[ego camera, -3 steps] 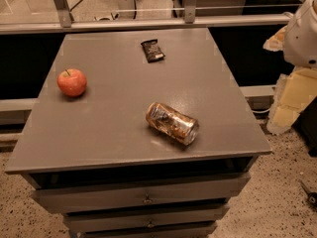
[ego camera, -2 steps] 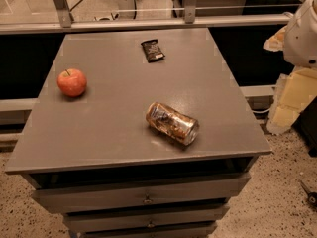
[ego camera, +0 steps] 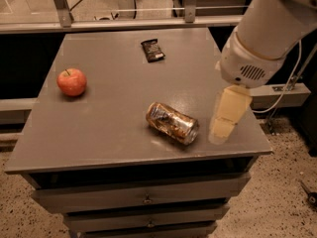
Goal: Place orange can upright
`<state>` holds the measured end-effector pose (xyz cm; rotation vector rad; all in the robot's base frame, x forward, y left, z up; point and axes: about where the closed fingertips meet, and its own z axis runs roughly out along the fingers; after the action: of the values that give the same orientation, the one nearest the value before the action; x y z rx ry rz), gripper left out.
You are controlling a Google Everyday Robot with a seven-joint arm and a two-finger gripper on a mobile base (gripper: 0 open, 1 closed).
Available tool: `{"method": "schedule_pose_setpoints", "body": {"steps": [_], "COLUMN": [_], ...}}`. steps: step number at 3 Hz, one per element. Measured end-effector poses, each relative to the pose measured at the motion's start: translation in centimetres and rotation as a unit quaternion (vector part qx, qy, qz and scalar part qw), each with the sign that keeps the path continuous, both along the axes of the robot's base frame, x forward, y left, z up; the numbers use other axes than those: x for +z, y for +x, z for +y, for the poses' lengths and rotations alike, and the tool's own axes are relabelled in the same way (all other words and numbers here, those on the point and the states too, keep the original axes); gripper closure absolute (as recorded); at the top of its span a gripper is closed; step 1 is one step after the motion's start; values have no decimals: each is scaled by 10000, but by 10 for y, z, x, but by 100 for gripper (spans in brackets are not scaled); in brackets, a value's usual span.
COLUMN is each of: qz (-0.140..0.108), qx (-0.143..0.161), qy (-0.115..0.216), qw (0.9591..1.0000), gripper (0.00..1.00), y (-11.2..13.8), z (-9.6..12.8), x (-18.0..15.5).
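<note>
The orange can lies on its side on the grey table, right of centre and near the front edge. It is a shiny orange-bronze can, with one end pointing to the back left and the other to the front right. My gripper hangs from the white arm over the table's right front part. It points down, just right of the can and apart from it, with nothing in it.
A red apple sits at the table's left. A small dark snack wrapper lies near the back edge. Drawers are below the tabletop. A rail and glass partition run behind the table, and the floor is speckled.
The arm has moved left from beside the table. The gripper now hangs over the table's right front part, next to the can. The can, apple and wrapper have not moved.
</note>
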<state>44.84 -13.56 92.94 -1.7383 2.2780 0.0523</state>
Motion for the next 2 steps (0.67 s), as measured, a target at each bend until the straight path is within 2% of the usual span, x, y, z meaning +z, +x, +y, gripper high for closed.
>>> {"method": "schedule_pose_setpoints", "body": {"steps": [1,2], "qz": [258,343], "qx": [1,-13], "qy": [168,357], "qw": [9995,9988], "gripper": [0,0], "y": [2,4], "z": [46,84], "x": [-23,-40]}}
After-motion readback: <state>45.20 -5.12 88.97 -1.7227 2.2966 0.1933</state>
